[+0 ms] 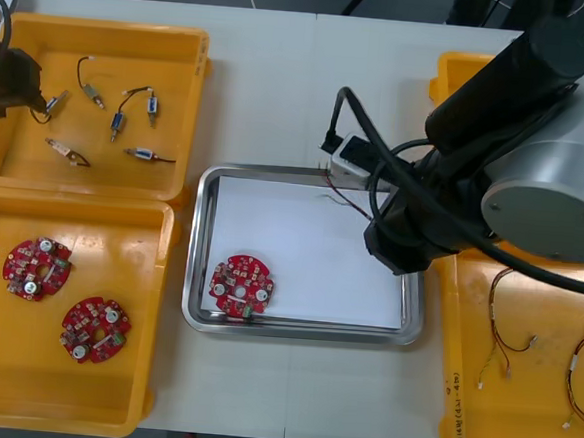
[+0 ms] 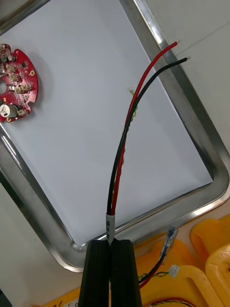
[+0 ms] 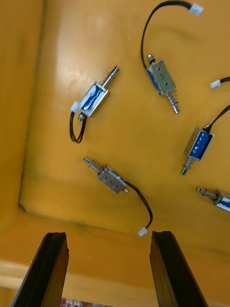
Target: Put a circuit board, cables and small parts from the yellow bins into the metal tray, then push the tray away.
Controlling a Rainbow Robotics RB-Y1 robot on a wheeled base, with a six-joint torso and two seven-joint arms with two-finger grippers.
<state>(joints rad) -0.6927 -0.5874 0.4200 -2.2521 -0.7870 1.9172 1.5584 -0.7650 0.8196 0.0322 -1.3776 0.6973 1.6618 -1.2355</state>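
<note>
At the tray's (image 2: pixel 191 112) two o'clock our right tool (image 2: pixel 110 243) is clamped on the red and black cable's (image 2: pixel 125 139) sleeved end; we expect it light and floppy. Our left tool (image 3: pixel 109 235) stands apart.

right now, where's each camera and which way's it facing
Front: overhead, facing down at the table; left arm, right arm show.
Right wrist: above the metal tray; right hand shut on red and black cable.
Left wrist: above a yellow bin, facing small metal parts; left hand open.
Shared: front and right wrist show the circuit board.
</note>
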